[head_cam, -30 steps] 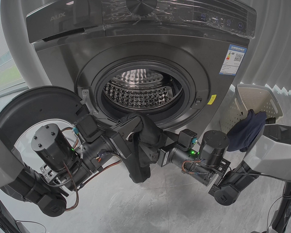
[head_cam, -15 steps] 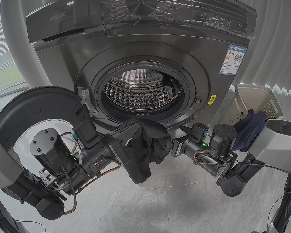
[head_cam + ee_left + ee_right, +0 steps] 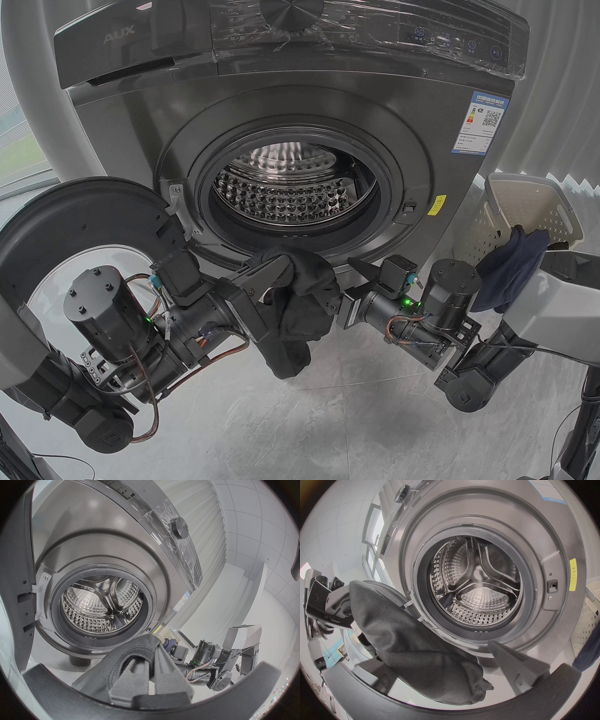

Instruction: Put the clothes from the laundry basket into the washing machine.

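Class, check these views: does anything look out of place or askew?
A blue garment hangs half out over the basket rim. The left tool holds a black garment drooping outside the drum.

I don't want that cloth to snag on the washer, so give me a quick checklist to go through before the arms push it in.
1. Washer door swung open: ok.
2. Drum mouth unblocked: ok.
3. Left gripper shut on black garment: ok.
4. Garment lifted to the mouth: not ok, most hangs below the rim.
5. Right gripper free of the cloth: cannot tell.
6. Laundry basket emptied: not ok, blue garment drapes over its rim.
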`<state>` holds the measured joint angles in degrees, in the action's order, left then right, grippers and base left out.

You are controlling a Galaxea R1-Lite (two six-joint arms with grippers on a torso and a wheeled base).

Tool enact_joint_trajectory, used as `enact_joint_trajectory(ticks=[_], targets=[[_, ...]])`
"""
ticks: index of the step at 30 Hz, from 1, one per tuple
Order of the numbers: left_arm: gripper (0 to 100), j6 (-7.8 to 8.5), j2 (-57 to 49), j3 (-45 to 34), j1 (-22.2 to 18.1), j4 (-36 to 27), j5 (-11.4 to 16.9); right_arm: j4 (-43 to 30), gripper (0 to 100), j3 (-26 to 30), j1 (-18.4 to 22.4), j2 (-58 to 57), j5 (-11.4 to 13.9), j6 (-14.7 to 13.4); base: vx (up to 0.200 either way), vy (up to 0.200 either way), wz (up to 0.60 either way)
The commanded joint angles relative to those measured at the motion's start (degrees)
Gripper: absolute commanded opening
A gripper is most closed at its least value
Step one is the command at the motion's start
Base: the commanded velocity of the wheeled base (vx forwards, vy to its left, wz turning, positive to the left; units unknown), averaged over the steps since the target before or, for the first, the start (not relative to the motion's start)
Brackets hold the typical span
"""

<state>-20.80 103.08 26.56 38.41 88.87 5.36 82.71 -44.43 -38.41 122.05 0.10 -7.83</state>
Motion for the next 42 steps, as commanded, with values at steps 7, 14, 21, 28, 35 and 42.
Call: enact_joint_trajectory(ticks=[7, 14, 21, 28, 35, 42], targets=[[0, -0.03, 1.24, 0.16, -0.53, -0.01, 0.00, 0.26, 0, 2.77, 0.80, -3.66, 0.69, 0.36, 0.000, 0.000, 0.00], [0, -0.03, 3.26, 0.16, -0.18, -0.01, 0.09, 0.17, 0, 5.24, 1.67, -9.38, 1.05, 0.44, 0.000, 0.000, 0.00], [0, 0.05, 4.76, 0.16, -0.18, -0.01, 0.44, 0.17, 0, 5.59, 1.59, -13.07, 1.05, 0.44, 0.000, 0.000, 0.00], [100, 0.05, 6.52, 0.77, -0.80, -0.01, 1.40, 0.34, 0, 8.31, 0.80, -15.00, 1.13, 0.36, 0.000, 0.000, 0.00], [100, 0.14, 9.06, 0.33, -0.88, 0.08, 0.79, 0.34, 0, 8.58, 0.80, -17.99, 1.75, 0.36, 0.000, 0.000, 0.00], [100, 0.23, 10.82, 1.47, -3.43, 0.08, 0.70, 0.43, 0, 10.51, 0.80, -18.96, 1.75, 0.27, 0.000, 0.000, 0.00]])
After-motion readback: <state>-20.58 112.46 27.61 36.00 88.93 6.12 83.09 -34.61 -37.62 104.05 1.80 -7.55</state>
